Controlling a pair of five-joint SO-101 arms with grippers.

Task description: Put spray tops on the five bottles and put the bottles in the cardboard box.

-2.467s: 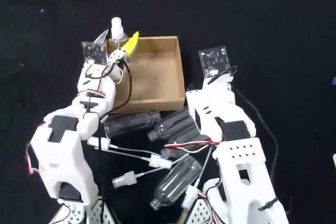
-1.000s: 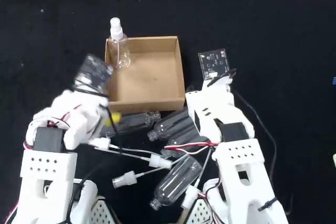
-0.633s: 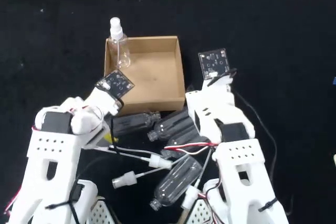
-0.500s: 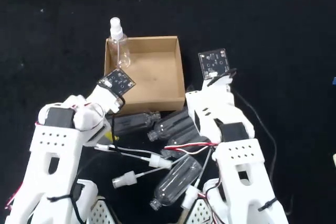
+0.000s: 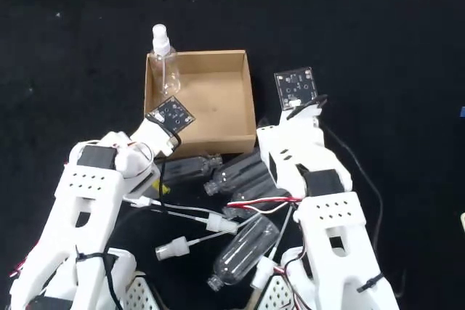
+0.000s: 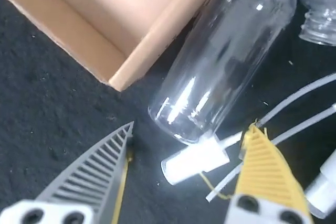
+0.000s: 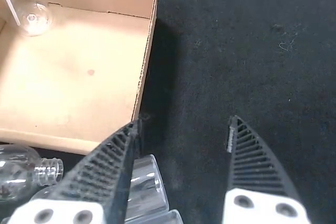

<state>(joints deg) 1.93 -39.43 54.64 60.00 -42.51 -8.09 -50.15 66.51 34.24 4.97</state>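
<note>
A clear bottle with a white spray top (image 5: pixel 163 59) stands in the far-left corner of the cardboard box (image 5: pixel 218 132), and it also appears in the right wrist view as the capped bottle (image 7: pixel 31 17). Several uncapped clear bottles (image 5: pixel 187 168) lie in front of the box. Loose spray tops (image 5: pixel 221 224) with long tubes lie nearer the arms. My left gripper (image 6: pixel 192 126) is open just above a white spray top (image 6: pixel 197 161), beside the base of a lying bottle (image 6: pixel 226 51). My right gripper (image 7: pixel 184 121) is open over bare cloth beside the box wall (image 7: pixel 144 82).
Black cloth covers the table (image 5: pixel 378 49), with free room to the right of and beyond the box. The two arm bases crowd the near edge, and red and white cables (image 5: pixel 261 201) run over the lying bottles.
The left arm moved away from the capped bottle in the box, drew back to the near side and came down open over a spray top. The right arm stayed still.
</note>
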